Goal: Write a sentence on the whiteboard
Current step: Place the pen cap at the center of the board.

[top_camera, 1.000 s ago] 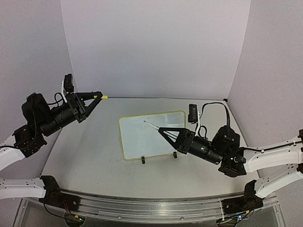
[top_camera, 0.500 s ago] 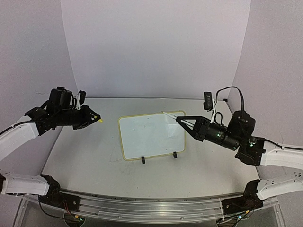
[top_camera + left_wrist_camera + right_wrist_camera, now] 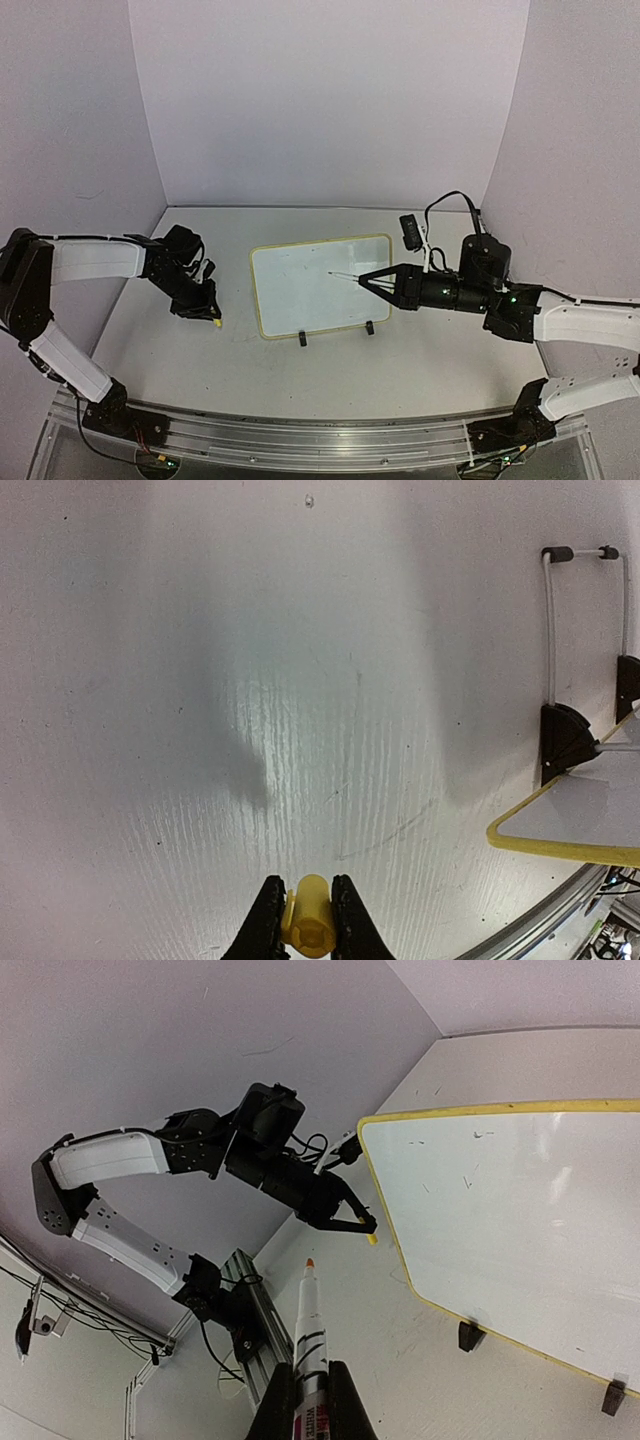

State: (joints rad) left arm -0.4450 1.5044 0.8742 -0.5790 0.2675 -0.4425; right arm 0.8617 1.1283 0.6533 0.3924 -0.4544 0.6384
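Nearest, pinching a small yellow marker cap (image 3: 308, 928) between the drawn-in fingers of the left gripper (image 3: 305, 888), low over the grey table (image 3: 200, 680) and just off the left rim of the board; judged as holding the cap aside, well clear of the writing face, and so leaving the pen bare for use.

Next, clamping a white marker (image 3: 310, 1330) in the right gripper (image 3: 308, 1380), jaws pressed onto the barrel, uncapped tip pointing forward over the middle of the whiteboard (image 3: 300, 300); whether touching the face or hanging just above it not being resolvable from these views; laying the pen at a shallow angle from the right, presumably for reaching across the board and for drawing strokes without the arm shading the line.

Beyond, resting the whiteboard on two black clip feet (image 3: 303, 338) along its near edge, at the centre of the table between the two arms, long side facing the bases and so within reach of the right arm.

Presenting a clean white face inside a pale yellow rim with rounded corners; showing no readable sentence in any view, only a few faint flecks (image 3: 483, 1133) scattered on the face in the right wrist view, too thin for reading as letters; judging the writing as barely begun, if begun at all.
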